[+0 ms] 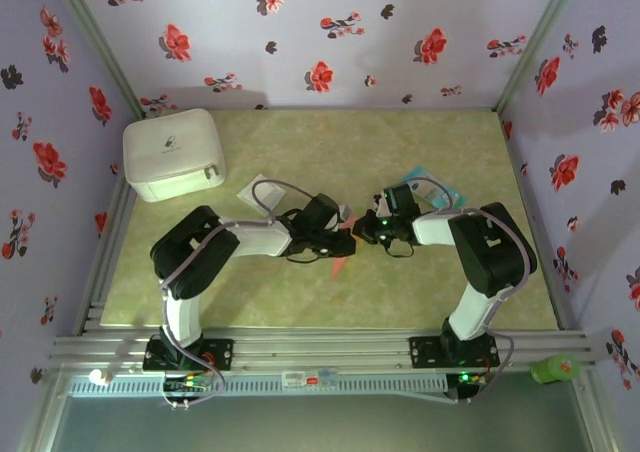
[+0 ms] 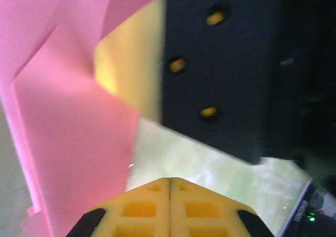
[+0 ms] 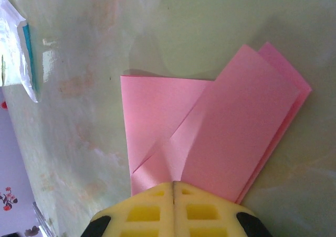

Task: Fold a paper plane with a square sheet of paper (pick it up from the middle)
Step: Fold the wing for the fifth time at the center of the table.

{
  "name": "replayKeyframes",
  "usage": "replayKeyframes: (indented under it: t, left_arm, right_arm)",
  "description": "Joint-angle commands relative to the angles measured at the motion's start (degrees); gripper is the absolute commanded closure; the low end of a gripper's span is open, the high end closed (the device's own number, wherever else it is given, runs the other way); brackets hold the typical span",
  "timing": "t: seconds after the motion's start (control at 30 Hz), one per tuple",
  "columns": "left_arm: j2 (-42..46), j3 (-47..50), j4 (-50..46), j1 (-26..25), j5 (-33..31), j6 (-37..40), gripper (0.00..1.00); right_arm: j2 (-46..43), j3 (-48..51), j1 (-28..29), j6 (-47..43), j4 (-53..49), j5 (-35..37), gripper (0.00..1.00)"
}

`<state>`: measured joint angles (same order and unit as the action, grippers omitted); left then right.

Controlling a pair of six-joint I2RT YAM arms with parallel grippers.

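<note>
The square sheet of paper (image 1: 340, 264) is salmon-pink, partly folded into overlapping layers, and sits at the middle of the table. In the right wrist view the paper (image 3: 231, 127) fans out from my right gripper (image 3: 173, 183), whose yellow fingers are shut on its near corner, where it buckles. My left gripper (image 2: 169, 180) is shut with nothing between its tips. The paper (image 2: 73, 142) stands just to the left of it. From above, the left gripper (image 1: 345, 235) and the right gripper (image 1: 363, 233) nearly meet tip to tip over the paper.
A white box (image 1: 173, 154) stands at the back left. A pale translucent square packet (image 1: 262, 190) lies behind the left arm. A teal-and-white packet (image 1: 435, 187) (image 3: 16, 43) lies behind the right gripper. Floral walls close three sides.
</note>
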<state>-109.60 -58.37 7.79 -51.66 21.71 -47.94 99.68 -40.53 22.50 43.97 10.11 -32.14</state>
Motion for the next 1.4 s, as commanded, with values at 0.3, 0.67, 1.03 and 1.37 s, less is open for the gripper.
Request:
replayKeyframes:
  t: [0.3, 0.67, 1.03, 1.37]
  left_arm:
    - [4.6, 8.9, -3.6, -1.4, 1.3, -0.1, 0.91]
    - [12.3, 18.6, -4.9, -3.6, 2.7, 0.1, 0.9]
    - [20.2, 18.5, -6.4, -0.4, -4.1, -1.0, 0.91]
    - [14.1, 11.0, -6.7, 8.5, 2.3, -1.2, 0.82]
  right_arm:
    - [2.1, 1.2, -0.7, -1.5, -3.8, 4.4, 0.98]
    - [1.8, 0.9, -0.9, -2.1, -5.7, 5.3, 0.98]
    - [-0.3, -2.3, -0.6, -0.9, -4.5, 0.8, 0.93]
    - [-11.6, -3.4, -0.7, 0.2, -13.7, 8.4, 0.8]
